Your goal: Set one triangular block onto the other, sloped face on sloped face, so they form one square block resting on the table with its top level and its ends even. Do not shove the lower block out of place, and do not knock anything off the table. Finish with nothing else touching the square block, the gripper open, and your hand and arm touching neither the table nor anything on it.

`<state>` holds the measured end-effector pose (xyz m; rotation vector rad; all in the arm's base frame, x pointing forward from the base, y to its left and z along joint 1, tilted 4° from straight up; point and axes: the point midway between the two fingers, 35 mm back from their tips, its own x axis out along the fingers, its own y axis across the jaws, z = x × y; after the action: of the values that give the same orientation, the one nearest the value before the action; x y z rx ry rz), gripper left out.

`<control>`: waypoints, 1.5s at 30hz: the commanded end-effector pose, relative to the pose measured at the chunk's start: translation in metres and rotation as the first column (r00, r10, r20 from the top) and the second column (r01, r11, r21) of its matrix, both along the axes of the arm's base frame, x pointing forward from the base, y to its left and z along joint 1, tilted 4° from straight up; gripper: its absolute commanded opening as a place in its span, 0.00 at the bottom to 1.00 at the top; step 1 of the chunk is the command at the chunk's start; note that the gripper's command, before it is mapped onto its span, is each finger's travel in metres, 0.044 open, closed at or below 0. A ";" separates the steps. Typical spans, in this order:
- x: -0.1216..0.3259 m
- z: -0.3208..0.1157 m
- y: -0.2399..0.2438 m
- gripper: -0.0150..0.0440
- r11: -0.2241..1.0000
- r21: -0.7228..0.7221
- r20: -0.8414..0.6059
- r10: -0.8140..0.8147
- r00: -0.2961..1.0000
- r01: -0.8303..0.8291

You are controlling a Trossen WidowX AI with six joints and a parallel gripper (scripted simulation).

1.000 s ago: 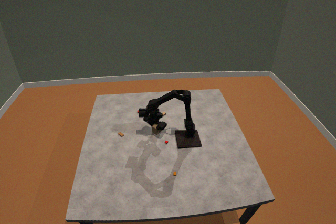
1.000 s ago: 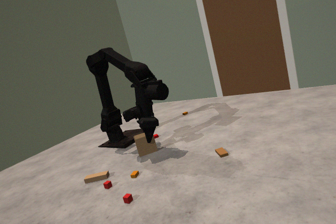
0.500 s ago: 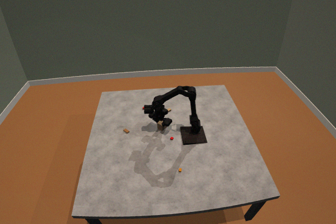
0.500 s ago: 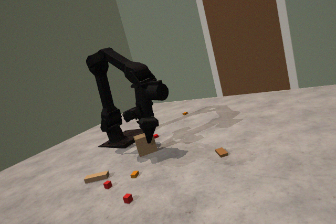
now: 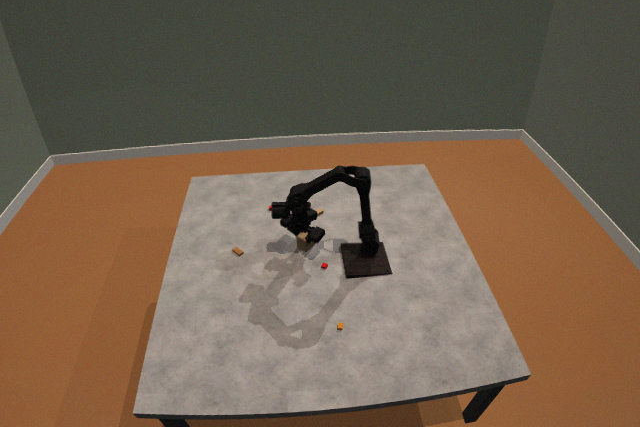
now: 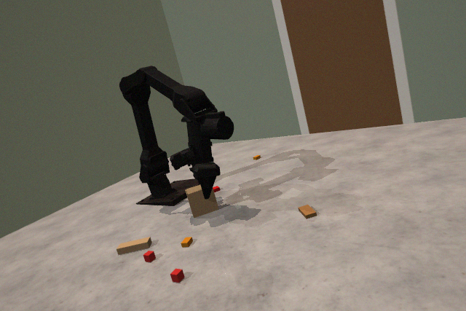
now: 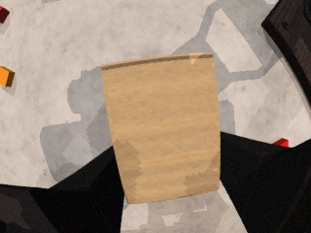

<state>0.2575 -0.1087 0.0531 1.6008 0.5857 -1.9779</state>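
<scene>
Scattered across a mottled grey table (image 6: pixel 376 224): a long tan bar (image 6: pixel 133 245), a flat orange-brown tile (image 6: pixel 307 210), two small orange cubes (image 6: pixel 186 241) (image 6: pixel 256 156) and three red cubes (image 6: pixel 149 256) (image 6: pixel 177 274) (image 6: pixel 216 189). Green walls (image 5: pixel 258 40) and an orange-brown floor (image 5: pixel 93 236) surround it.

square block (image 6: pixel 202 202): one standing
red cubes (image 6: pixel 176 274): three lying around it
orange cubes (image 6: pixel 186 241): two lying
long bar (image 6: pixel 133 245): one lying
flat tile (image 6: pixel 307 210): one lying

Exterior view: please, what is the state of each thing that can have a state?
Tan block: resting on the table, square in outline; no seam visible.
Jaws: shut on the tan block, one at each side.
Arm: bent over, wrist pointing down.
Long tan bar: lying flat, apart from the block.
Flat tan tile: lying flat, alone.
</scene>
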 end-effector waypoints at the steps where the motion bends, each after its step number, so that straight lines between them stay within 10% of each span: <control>1: 0.000 0.000 0.000 0.79 1.000 0.000 0.000 0.000 1.000 0.000; 6: 0.000 0.000 0.000 1.00 1.000 0.000 0.000 0.000 1.000 0.000; 15: 0.003 0.007 0.000 1.00 1.000 0.000 0.000 0.000 1.000 0.000; 24: 0.018 0.106 0.014 1.00 1.000 0.002 0.001 0.000 1.000 0.000; 45: 0.019 0.101 0.011 1.00 1.000 -0.004 0.003 0.006 1.000 -0.006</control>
<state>0.2763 -0.0971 0.1544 1.5972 0.5832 -1.9720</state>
